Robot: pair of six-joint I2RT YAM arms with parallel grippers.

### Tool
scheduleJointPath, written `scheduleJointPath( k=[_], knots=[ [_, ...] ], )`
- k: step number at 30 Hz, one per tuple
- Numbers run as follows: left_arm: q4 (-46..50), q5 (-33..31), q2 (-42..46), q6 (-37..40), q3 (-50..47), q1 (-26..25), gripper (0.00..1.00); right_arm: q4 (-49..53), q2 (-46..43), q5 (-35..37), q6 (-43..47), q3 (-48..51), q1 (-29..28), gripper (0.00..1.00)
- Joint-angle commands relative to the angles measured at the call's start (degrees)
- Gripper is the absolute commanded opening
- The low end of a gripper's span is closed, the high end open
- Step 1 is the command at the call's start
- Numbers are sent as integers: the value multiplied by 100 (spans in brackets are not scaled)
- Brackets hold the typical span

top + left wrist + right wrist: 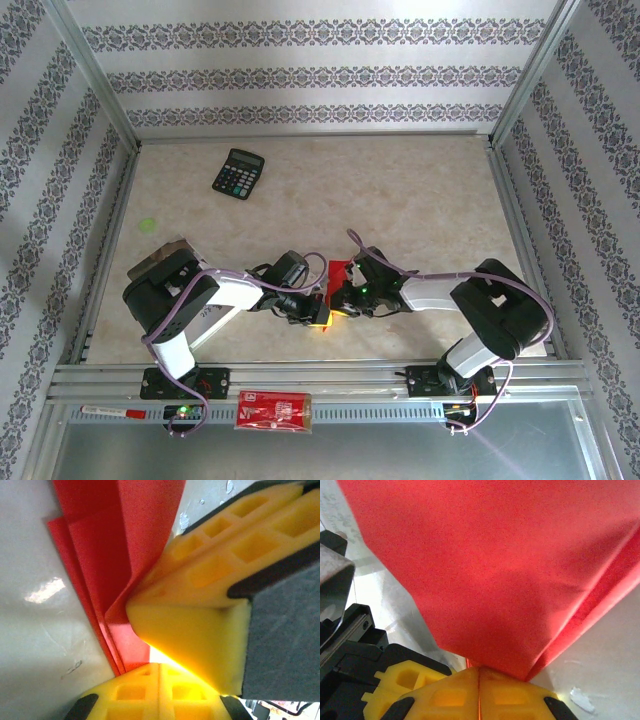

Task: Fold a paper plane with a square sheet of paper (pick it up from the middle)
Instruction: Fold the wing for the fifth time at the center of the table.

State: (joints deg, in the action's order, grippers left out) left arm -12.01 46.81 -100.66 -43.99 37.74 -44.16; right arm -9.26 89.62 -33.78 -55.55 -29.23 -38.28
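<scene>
Two grippers meet at the near centre of the table (400, 190), and both are closed on the same item. The left gripper (159, 675) has its yellow pads pressed together, and the lower end of the folded layers appears to run into that pinch. The right gripper (479, 676) is likewise clamped, with red paper fanning out from the seam between its pads. The square sheet of paper (485, 565) therefore sits between the two arms, close to the table. Whether it rests on the surface or hangs just clear of it cannot be told. It is partly folded: several overlapping layers and one long crease are visible, but no finished dart. A black calculator (238, 172) lies well apart at the far left, and a red printed packet (273, 410) lies on the front rail.

Handling notes, as judged from this view:
- Weight: negligible. The sheet will sag or flutter wherever it is unsupported.
- Stiffness: soft in a single layer, firmer along creases and stacked layers.
- Surface: smooth, so it is likely to slide on the glossy table when pushed.
- Fragility: it tears or wrinkles easily if the two arms pull against each other.
- Hold point: grip on a folded edge or multi-layer corner near the centre ridge, not on a loose single flap.
</scene>
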Motion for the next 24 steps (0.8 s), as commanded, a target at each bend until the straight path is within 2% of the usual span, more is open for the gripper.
scheduleJointPath(
  k=[1,10,14,19,24],
  knots=[
    [878,-358,-349,130,-290,39,0,138,209,232,274,-155,208,8],
    [978,-407,-332,207,-279,44,0,316,287,124,425,-329,449,8],
    [418,-236,121,-134,-284,48,0,188,302,134,277,-211,356,8],
    [147,-365,687,-285,-204,91,6,70,209,213,142,-50,318,8],
    [89,-432,544,-241,47,175,6,47,207,233,137,-31,305,8]
  ],
)
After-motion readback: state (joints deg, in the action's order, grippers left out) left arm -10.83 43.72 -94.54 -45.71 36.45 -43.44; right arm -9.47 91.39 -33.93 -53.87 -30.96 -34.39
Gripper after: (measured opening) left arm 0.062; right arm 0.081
